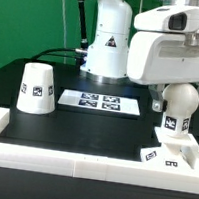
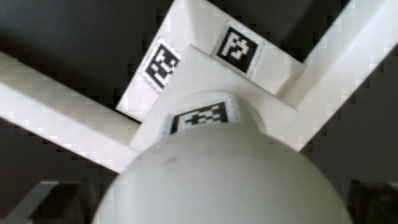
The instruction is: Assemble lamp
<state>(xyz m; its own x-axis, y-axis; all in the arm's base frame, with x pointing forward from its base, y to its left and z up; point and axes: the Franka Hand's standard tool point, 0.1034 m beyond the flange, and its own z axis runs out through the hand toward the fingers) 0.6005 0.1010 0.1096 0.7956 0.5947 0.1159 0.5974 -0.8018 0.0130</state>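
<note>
The white ball-shaped bulb [image 1: 179, 101] stands upright on the small square base [image 1: 168, 154], which sits in the front corner at the exterior view's right. My gripper [image 1: 178, 95] hangs over the bulb from above. In the wrist view the bulb [image 2: 214, 165] fills the space between my gripper's [image 2: 214, 208] dark fingers, which stand open on either side of it with a small gap. Beyond the bulb lies the tagged base [image 2: 199, 62]. The cone-shaped shade [image 1: 37, 87] stands alone at the exterior view's left.
A raised white wall [image 1: 50, 160] borders the black table and forms the corner [image 2: 54, 112] holding the base. The marker board [image 1: 107, 103] lies flat at the middle back. The arm's pedestal [image 1: 107, 48] and cables stand behind it.
</note>
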